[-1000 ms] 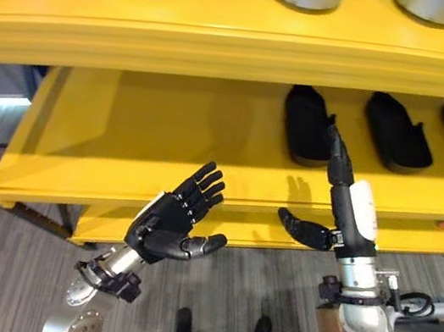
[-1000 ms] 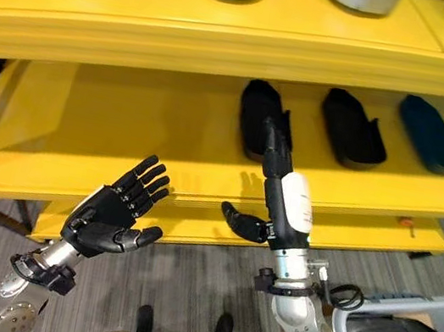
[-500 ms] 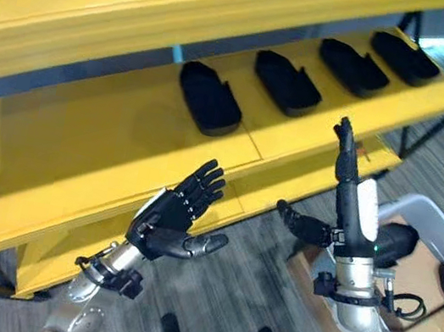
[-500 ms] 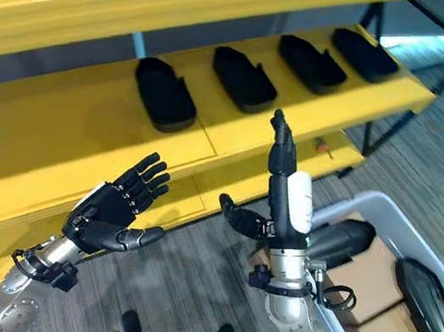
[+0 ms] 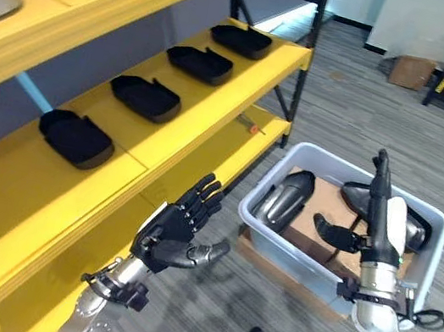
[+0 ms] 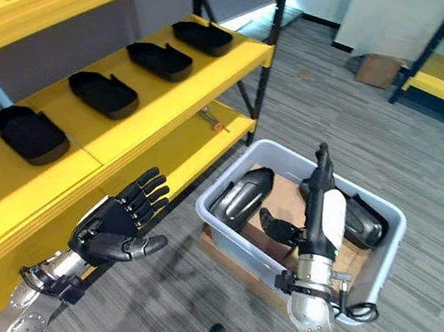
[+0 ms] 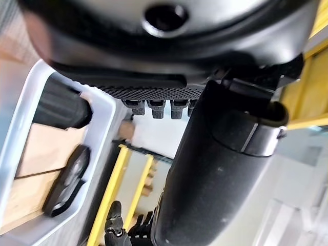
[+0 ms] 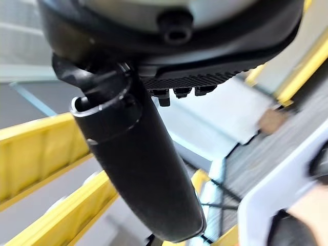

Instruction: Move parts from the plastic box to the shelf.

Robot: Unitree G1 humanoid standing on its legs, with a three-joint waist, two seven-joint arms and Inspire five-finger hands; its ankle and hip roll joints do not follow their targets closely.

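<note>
Camera swung since a second ago, off the yellow shelf [image 5: 166,143] face and round to the plastic box [image 5: 319,273] on the floor. Both hands raised and empty as before: left hand [image 5: 172,230] spread open beside the shelf edge, right hand [image 5: 367,222] straight-fingered above the box, thumb out. Dark parts [image 5: 283,201] lying inside on cardboard; four black trays [image 5: 76,138] along the shelf. Probably turning back for the next pickup.

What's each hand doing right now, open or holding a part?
Left hand: open, fingers spread, holding nothing.
Right hand: open, fingers straight, above the plastic box, holding nothing.
</note>
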